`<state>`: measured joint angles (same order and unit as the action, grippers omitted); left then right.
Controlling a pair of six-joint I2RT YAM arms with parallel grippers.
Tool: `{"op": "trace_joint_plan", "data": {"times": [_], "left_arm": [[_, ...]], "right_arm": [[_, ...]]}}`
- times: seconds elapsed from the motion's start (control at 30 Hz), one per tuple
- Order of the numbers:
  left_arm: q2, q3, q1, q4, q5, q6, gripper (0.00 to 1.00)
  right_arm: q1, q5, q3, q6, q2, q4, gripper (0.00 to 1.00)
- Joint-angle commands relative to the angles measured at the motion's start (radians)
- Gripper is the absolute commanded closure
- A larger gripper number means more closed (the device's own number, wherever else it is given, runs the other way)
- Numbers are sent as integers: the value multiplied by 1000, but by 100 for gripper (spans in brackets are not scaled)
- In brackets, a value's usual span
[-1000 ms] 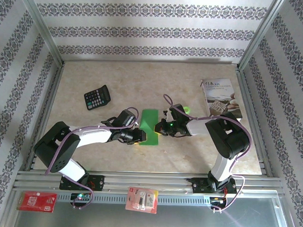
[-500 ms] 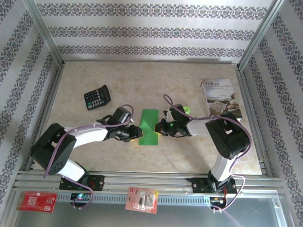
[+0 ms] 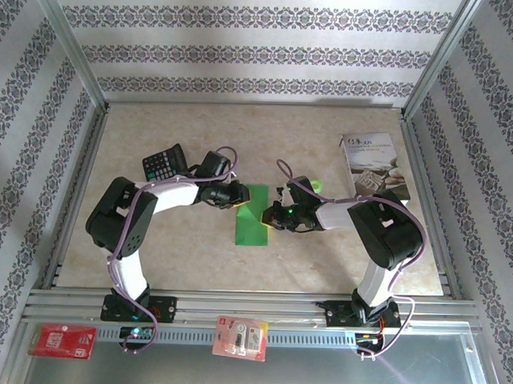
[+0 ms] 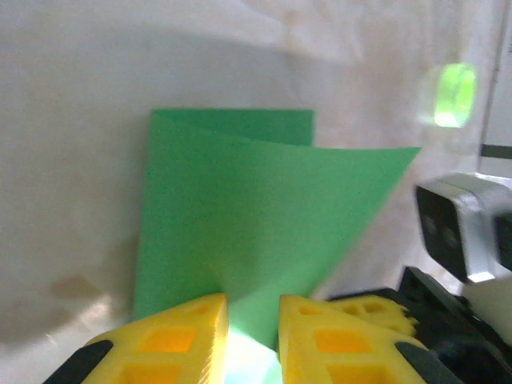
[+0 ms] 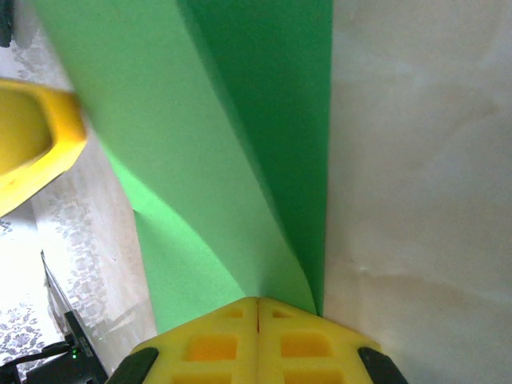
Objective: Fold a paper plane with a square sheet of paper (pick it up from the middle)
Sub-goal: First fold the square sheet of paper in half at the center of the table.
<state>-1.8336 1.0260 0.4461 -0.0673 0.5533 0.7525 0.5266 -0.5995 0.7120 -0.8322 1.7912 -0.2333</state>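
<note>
**Left gripper** (image 4: 253,340): the yellow fingers stand a narrow gap apart. The raised upper layer of the thin, bright green sheet of paper (image 4: 240,232) runs into that gap; whether it touches the pads cannot be told. Beyond the fingertips this layer slopes down to a flat lower layer lying on the pale marbled table (image 4: 72,160).

**Right gripper** (image 5: 258,316): the yellow fingers are pressed together, their tips touching the sheet's edge where the two layers meet. The raised layer climbs away from them toward one of the left gripper's fingers (image 5: 32,144).

**From above:** the sheet is a narrow rectangle between the two grippers. The left gripper is at its far left corner and the right gripper midway along its right edge. A small green disc (image 3: 315,186) lies just beyond the right gripper. A black calculator (image 3: 163,164) lies to the outer side of the left gripper. A white printed booklet (image 3: 374,165) lies farther off, beyond the right gripper and to its right.
</note>
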Motion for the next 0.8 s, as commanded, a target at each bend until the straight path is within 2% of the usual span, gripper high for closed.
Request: {"op": "trace_joint_plan", "data": {"times": [0.0, 0.2, 0.33, 0.47, 0.63, 0.77], "left_arm": [[-50, 29, -26, -47, 5, -60, 78], [-78, 53, -71, -63, -8, -89, 77], [-34, 85, -74, -104, -15, -108, 74], [-10, 96, -62, -75, 23, -87, 72], [-73, 129, -53, -49, 60, -75, 72], [-128, 178, -58, -81, 29, -101, 72]], "right_arm": [[21, 172, -55, 35, 97, 141, 100], [21, 172, -59, 34, 100, 141, 100], [20, 173, -63, 36, 98, 143, 100], [19, 177, -62, 35, 98, 141, 100], [19, 175, -59, 38, 104, 143, 100], [19, 176, -60, 38, 106, 143, 100]]}}
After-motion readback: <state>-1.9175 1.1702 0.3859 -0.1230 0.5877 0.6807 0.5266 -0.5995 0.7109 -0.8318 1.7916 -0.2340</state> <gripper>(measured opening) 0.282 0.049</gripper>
